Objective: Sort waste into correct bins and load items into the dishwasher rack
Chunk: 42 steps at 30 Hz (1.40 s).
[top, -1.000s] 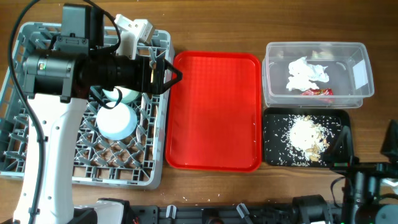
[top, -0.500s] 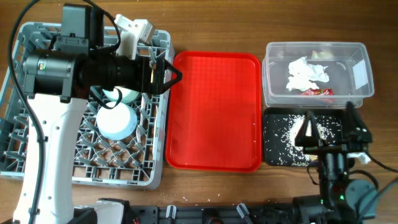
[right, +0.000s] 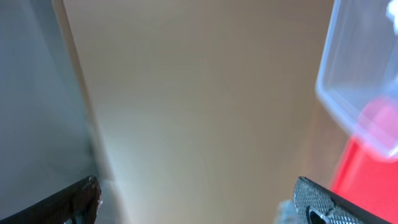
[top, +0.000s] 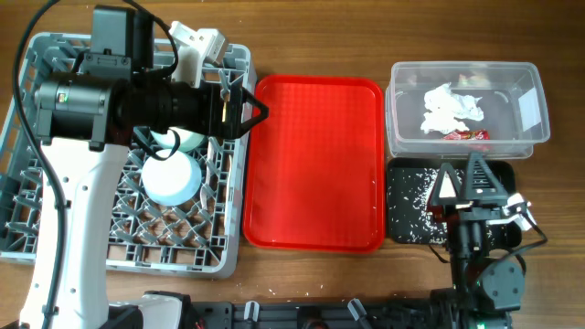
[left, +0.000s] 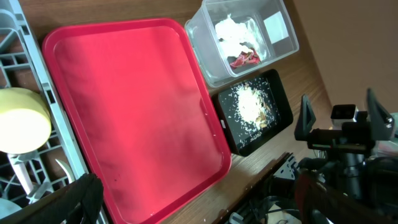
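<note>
Rightward sit one clear tub point(top: 505, 117) and one black tray point(top: 398, 228).

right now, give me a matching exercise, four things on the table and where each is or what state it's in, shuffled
1 napkin
2 rice
3 bowl
4 red tray

a in rack
b empty
c in tub
d on black tray

Pairs: 1-c, 2-d, 3-a, 4-b
</note>
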Each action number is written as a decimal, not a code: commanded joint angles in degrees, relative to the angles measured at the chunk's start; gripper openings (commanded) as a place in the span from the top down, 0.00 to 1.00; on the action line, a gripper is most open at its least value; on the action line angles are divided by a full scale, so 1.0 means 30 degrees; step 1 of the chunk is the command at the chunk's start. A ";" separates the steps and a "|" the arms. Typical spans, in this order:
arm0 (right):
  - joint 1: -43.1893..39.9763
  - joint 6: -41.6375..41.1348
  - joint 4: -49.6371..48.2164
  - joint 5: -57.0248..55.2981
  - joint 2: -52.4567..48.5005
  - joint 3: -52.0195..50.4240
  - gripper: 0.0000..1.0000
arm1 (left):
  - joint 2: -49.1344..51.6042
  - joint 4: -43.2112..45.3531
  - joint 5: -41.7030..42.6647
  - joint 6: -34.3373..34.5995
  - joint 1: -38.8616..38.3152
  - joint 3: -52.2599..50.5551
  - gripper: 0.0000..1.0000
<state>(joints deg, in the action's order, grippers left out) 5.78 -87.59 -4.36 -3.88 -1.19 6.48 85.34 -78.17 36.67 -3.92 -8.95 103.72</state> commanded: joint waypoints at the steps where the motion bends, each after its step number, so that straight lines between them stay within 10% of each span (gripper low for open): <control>1: 0.0000 0.8699 0.0423 0.0321 0.0335 -0.0656 0.00 | 0.0095 0.0044 -0.0044 0.0036 -0.0095 0.0000 0.00; 12: 0.0000 1.7639 0.1756 0.1552 0.0342 -0.1887 0.00 | 0.0087 0.0044 -0.0051 0.0036 -0.0051 0.0000 0.00; 21: 0.0000 3.7732 0.1749 0.1756 0.0342 -0.1909 0.00 | 0.0087 0.0044 -0.0051 0.0036 -0.0058 0.0000 0.00; 42: 0.0015 3.8213 0.1712 0.1763 0.0328 -0.1909 0.00 | 0.0087 0.0051 -0.0051 0.0036 -0.0058 0.0000 0.00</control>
<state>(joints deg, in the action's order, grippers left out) 5.80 26.06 1.21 0.45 -0.89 0.86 85.34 -78.17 36.67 -3.92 -8.95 103.72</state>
